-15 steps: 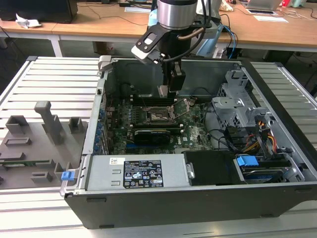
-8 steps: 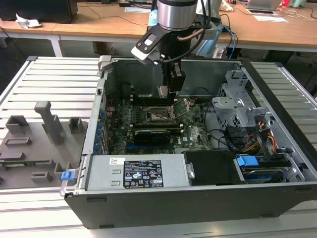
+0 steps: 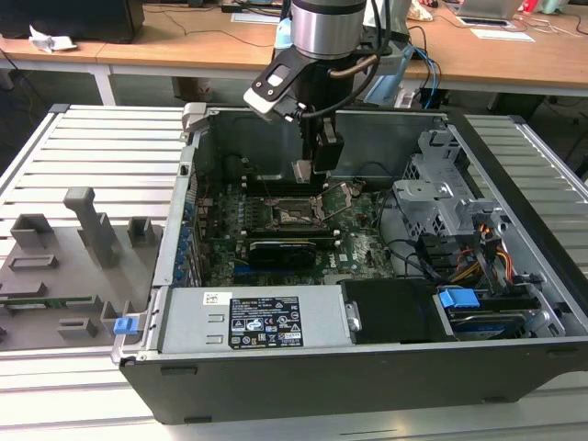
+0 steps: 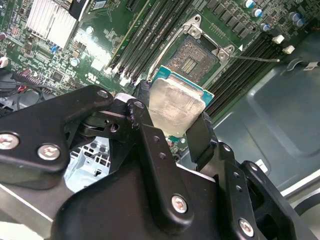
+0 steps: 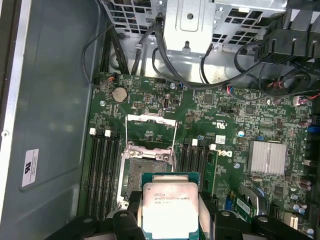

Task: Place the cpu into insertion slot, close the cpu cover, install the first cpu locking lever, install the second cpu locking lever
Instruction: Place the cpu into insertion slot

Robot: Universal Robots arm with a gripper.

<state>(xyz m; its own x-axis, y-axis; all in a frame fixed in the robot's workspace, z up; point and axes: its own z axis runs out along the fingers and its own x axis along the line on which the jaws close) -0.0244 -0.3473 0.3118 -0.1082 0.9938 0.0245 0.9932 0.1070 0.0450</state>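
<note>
Tool pinches cpu by two edges, clear above open insertion slot.

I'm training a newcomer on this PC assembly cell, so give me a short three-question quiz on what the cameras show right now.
1. True or false: the cpu already sits in the insertion slot.
2. The gripper has its jaws shut on: A) the cpu, B) a memory stick, C) a screwdriver.
3. Fill in: in the first wrist view, the cpu cover stands ___ (open or shut).

Key: 1 false, because the chip is held clear of the empty slot; 2 A; 3 open.
</note>
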